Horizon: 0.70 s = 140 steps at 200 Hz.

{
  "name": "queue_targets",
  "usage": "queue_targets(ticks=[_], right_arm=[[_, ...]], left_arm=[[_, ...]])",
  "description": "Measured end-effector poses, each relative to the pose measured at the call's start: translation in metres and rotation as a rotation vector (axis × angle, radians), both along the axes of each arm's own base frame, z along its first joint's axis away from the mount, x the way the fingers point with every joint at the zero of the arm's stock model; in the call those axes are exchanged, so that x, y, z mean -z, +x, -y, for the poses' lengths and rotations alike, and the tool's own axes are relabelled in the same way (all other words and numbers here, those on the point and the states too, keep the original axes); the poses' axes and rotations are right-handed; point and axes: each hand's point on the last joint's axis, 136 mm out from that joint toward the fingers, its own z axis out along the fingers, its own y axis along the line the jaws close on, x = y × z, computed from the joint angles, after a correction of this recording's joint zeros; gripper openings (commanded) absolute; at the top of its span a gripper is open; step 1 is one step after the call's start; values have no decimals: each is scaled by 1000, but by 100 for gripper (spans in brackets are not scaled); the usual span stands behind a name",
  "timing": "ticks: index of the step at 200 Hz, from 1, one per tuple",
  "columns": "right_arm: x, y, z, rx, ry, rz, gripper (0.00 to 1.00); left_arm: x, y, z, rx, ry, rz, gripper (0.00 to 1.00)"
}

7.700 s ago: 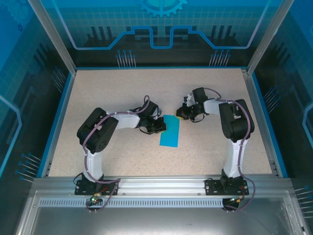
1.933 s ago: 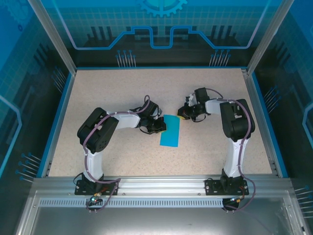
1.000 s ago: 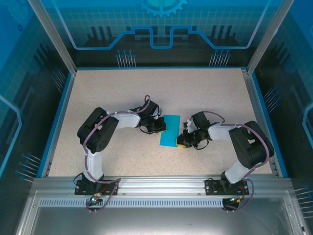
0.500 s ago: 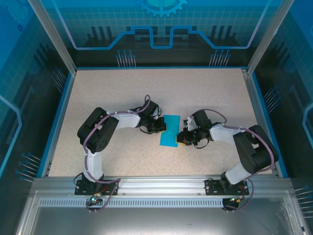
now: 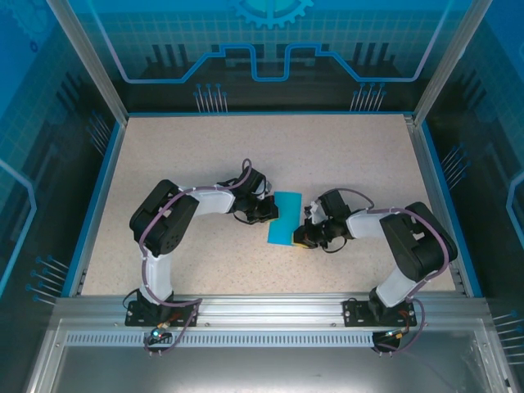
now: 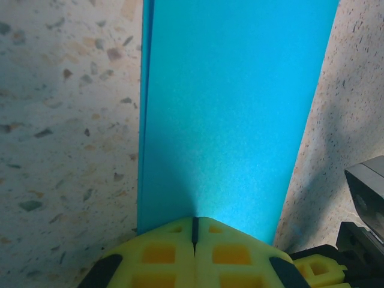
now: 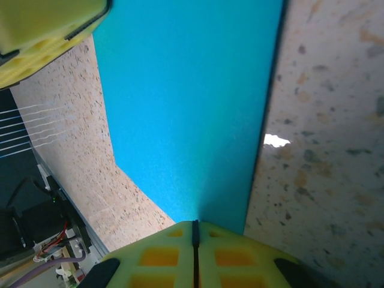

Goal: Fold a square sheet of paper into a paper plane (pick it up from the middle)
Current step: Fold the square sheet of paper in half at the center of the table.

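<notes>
Two layers I saw: teal paper folded narrow, both jaws fully closed at its 9 and 3 o'clock edges.

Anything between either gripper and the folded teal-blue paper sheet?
Nothing visible. The left gripper, shut, sits at the left edge of the folded teal-blue paper sheet; the right gripper, shut, sits at its right edge.

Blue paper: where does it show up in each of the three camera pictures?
Top external: the blue paper lies mid-table, between the left end effector and the right end effector.
Left wrist: the paper runs up the centre from the shut left end effector.
Right wrist: it runs up the middle from the shut right end effector.
Shared landmark: the speckled tabletop.
</notes>
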Motion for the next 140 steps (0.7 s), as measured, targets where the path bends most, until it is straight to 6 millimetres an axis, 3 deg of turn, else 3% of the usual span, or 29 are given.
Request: queue_targets(ticks=[36,52,91,140], right_arm=[[-3,-2,4,2,-22,5,9],[-9,-1,9,8,-60,23,10],[-34,31,23,66,-195,141,14],[-39,55,32,112,-296,168,19]], left_arm=[[-1,0,0,0,-3,2,0],[-3,0,1,0,-6,3,8],[-7,-2,0,-3,-9,-4,21],[-44,0,-8,-41,-42,59,26]])
